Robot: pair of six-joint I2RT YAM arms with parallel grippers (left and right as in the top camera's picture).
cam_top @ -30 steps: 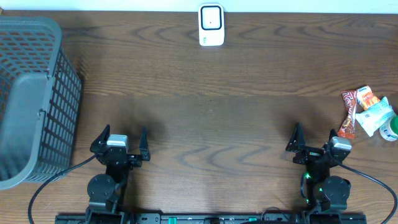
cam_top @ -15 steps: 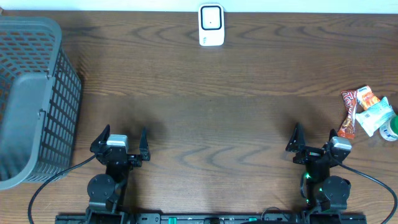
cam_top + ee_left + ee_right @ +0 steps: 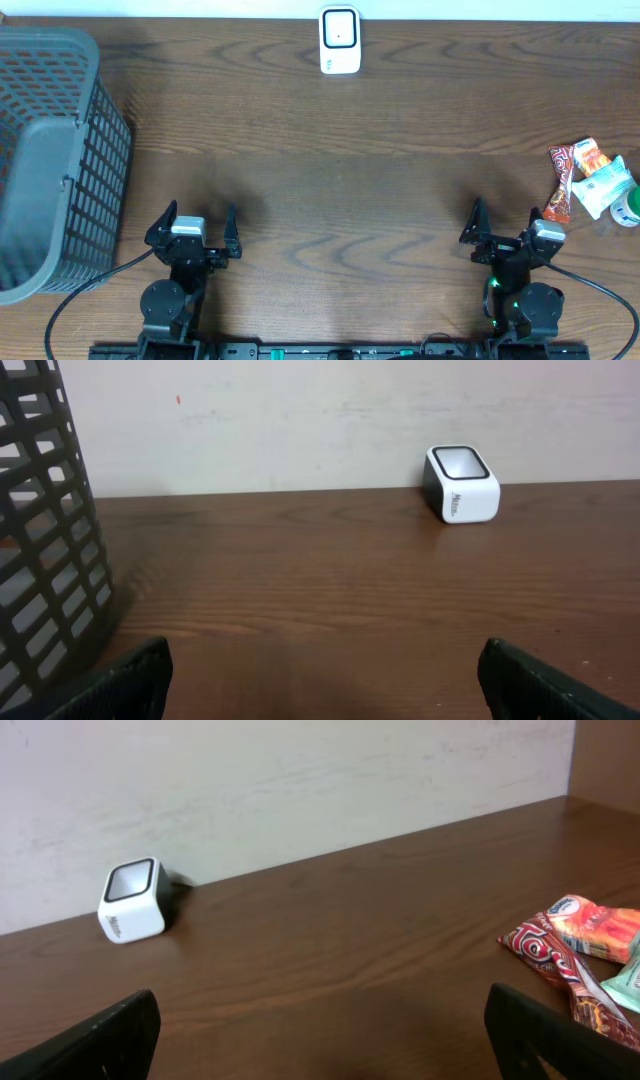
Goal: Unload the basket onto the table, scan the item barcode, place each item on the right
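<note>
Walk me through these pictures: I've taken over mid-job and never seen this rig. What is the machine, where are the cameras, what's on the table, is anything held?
This is a pair of small robot arms mounted at the near edge of a wooden table. The wide picture looks straight down from above. The other two come from a camera on each arm's wrist, so the dark shapes at their bottom corners are that arm's own fingers. The left end effector and right end effector both stand open and hold nothing. At the far edge, in the middle, sits a white barcode scanner. A grey mesh basket stands on the left side. A small pile of snack packets lies at the right edge, close to the right arm; these are likely the items to scan.
</note>
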